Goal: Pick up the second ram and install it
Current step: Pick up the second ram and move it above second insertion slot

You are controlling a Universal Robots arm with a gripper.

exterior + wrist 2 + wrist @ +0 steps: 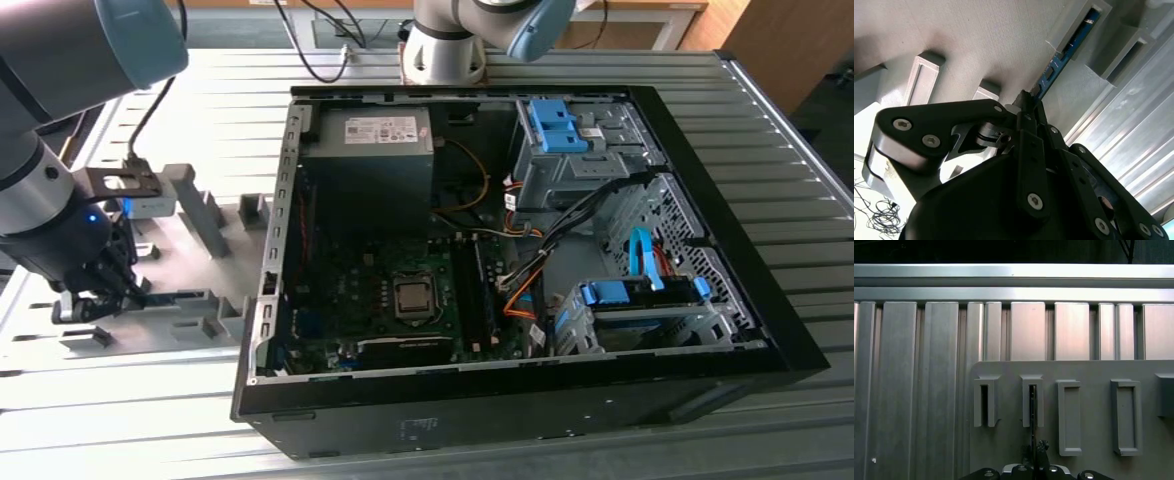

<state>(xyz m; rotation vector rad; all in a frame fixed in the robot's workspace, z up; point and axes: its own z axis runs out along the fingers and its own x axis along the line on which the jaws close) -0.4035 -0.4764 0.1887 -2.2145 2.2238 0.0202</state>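
The second ram (1069, 47) is a thin blue-green board standing on edge in a slot of the grey holder block (1004, 40). In the first wrist view it shows edge-on as the second ram (1032, 407), in the second slot of the holder (1089, 371). My gripper (1026, 100) is down at the stick's near end, its fingers drawn together on either side of the board. In the exterior view my gripper (96, 300) sits low over the holder (200, 215) at that view's left, and the stick itself shows there as a thin dark strip reaching right into the slot.
An open black computer case (747, 250) lies on the ribbed aluminium table (134, 400), to the exterior view's right of the holder. Inside it are the motherboard with long black slots (470, 290), a power supply (374, 150), cables and blue drive brackets (627, 295).
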